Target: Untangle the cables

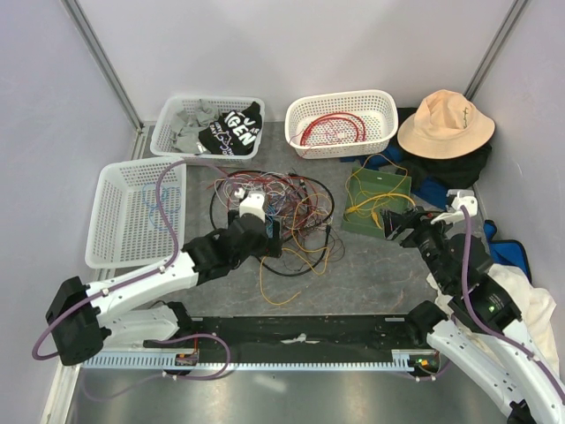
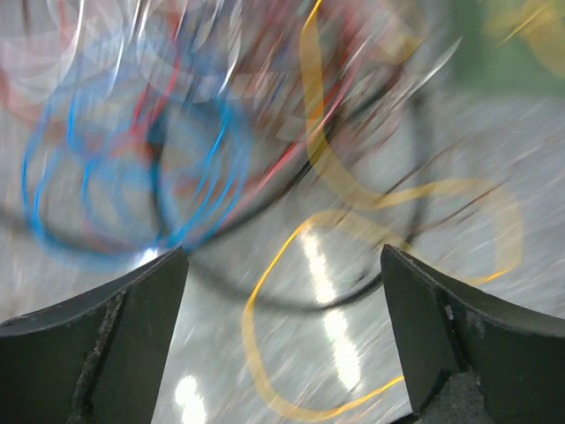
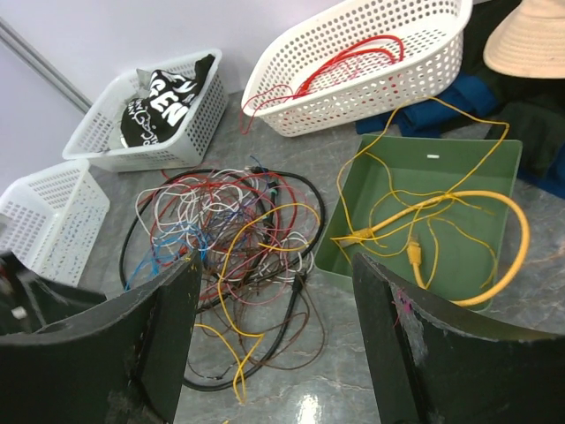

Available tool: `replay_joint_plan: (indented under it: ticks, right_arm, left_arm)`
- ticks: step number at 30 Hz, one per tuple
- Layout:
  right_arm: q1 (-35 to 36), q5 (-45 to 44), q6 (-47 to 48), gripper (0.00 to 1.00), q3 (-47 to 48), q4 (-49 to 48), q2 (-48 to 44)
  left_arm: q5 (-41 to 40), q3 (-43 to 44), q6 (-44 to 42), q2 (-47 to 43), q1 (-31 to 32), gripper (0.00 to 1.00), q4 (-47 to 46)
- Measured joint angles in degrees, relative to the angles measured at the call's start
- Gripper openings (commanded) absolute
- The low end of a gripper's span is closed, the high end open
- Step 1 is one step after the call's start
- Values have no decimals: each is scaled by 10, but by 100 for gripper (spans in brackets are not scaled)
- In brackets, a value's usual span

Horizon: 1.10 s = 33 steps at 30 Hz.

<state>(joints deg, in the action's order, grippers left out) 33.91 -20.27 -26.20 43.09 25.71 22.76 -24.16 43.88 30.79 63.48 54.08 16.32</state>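
The left claw [image 2: 282, 265] hangs over the heap of cables [image 1: 274, 212] with its jaws wide apart and nothing between them. The right claw [image 3: 275, 265] is likewise spread and empty, poised at the near side of the green tray [image 3: 459, 168].

The sensible move, I judge, is to pick one strand whose run can be followed by eye, not a loop buried mid-heap. The yellow-orange wire [image 2: 265, 336] straying onto bare worktop [image 1: 371, 274] at the heap's near edge is a fair candidate. Close low on that single strand, clear of the blue loops [image 2: 132, 177] beside it (the left wrist view is blurred, so which strand crosses which is hard to call). Then draw it out slowly, away from the heap, since a fast pull would likely tighten the knot or drag the whole mass along. The right claw could steady the heap from the tray side.

The heap sits just left of the tray. It is made of thin black, red, white, blue and yellow-orange wires in loose overlapping loops, with a heavier black cable circling the outside. Yellow cables [image 3: 415, 212] lie inside the tray, and beyond the tray a white basket [image 1: 380, 102] holds a red coil [image 1: 331, 128].
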Motion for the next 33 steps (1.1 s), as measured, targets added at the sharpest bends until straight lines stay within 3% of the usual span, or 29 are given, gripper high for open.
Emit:
replay_joint_plan:
  ticks: [6,16,21,24,26,33]
  right_arm:
    - [0,16,-11,76,-10,-20,15]
    - [0,26,-24,76,-35,-29,28]
    - [0,29,-27,76,-40,-32,36]
    - [0,30,-28,76,-41,-34,35]
    - [0,30,-28,76,-41,-35,35]
    - [0,30,-28,76,-42,-37,33]
  left_arm:
    - [3,-62,50,-20,0,87,43]
    - [13,-126,76,-30,0,72,30]
    - [25,-144,83,8,0,53,2]
    - [36,-145,89,19,0,27,-16]
    - [38,-145,89,20,0,2,-27]
    - [30,-123,76,-15,0,2,1]
